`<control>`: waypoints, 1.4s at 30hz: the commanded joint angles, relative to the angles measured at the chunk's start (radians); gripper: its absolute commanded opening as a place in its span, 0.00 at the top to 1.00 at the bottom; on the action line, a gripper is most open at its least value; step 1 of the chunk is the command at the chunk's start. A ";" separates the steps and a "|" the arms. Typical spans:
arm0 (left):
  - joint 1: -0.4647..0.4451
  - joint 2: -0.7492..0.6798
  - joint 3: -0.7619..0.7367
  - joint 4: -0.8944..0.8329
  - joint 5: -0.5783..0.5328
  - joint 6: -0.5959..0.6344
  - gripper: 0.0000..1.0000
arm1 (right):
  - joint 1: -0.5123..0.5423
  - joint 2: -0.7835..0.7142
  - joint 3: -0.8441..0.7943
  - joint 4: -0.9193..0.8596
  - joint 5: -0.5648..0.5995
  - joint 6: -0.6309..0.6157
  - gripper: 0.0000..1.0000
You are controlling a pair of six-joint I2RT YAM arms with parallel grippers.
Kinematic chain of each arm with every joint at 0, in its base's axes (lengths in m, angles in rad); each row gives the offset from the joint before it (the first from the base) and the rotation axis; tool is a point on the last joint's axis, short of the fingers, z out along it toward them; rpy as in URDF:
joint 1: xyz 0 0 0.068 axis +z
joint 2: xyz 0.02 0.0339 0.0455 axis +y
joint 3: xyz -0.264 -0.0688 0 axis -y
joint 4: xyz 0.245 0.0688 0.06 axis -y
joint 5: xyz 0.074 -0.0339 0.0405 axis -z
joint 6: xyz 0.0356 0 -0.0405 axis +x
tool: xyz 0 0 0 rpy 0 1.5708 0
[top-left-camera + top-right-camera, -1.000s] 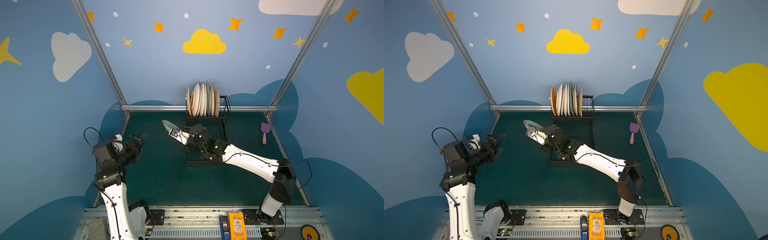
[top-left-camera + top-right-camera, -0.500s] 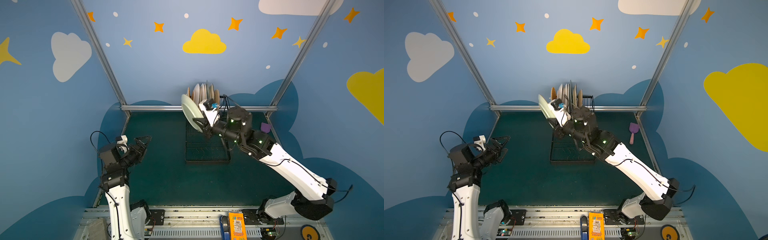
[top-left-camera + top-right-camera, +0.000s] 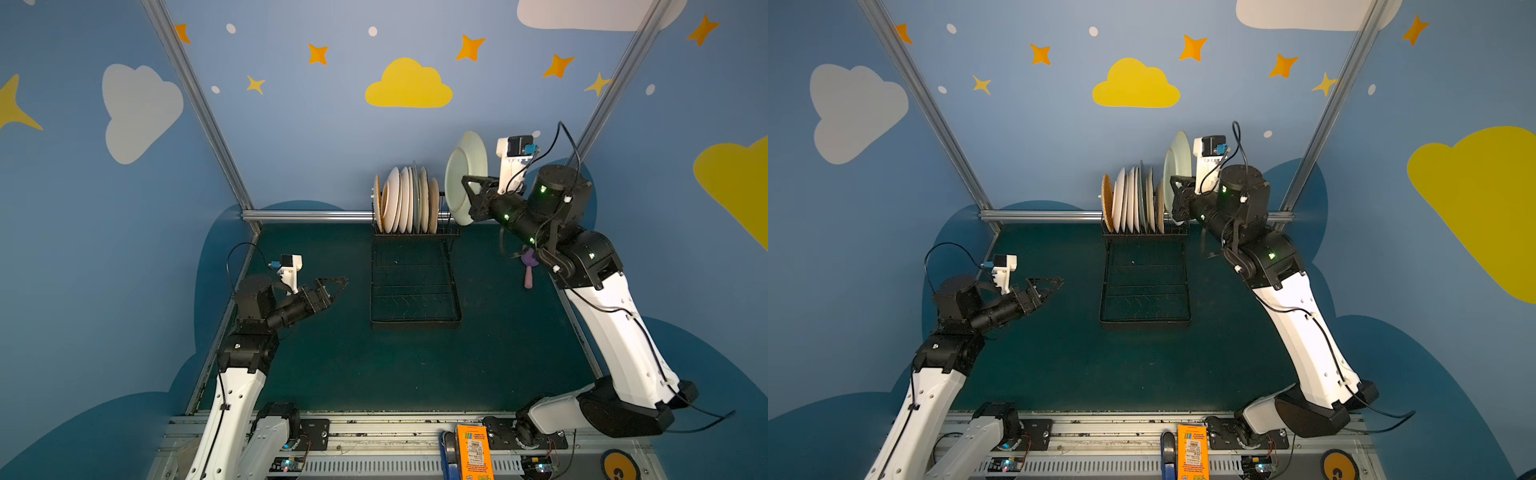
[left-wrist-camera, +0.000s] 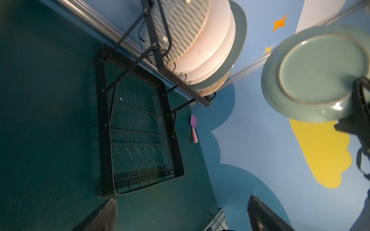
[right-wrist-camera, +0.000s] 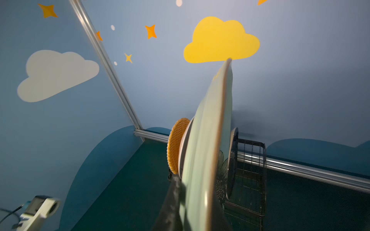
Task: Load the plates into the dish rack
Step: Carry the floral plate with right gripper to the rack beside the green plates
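Both top views show you the right gripper [image 3: 471, 198] clamped on the rim of a mint plate [image 3: 460, 174], upright, raised just beside the right end of the plates [image 3: 405, 199] standing in the dish rack [image 3: 415, 321]. Your left gripper [image 3: 338, 284] hangs wide open, well apart.

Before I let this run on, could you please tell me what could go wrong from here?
1. The right gripper pinches the mint plate only at its rim, high in the air; it might slip and fall.
2. The racked plates crowd the dish rack, so lowering it could knock them.
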 commanded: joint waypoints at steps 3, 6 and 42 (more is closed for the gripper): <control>-0.023 -0.004 -0.001 0.032 -0.011 0.113 0.00 | -0.138 0.077 0.117 0.038 -0.145 0.134 1.00; -0.024 -0.012 -0.025 0.060 0.003 0.131 0.00 | -0.205 0.127 0.135 0.038 -0.216 0.183 1.00; -0.119 -0.085 -0.257 0.339 -0.071 0.219 0.00 | -0.272 0.481 0.341 0.019 -0.403 0.159 1.00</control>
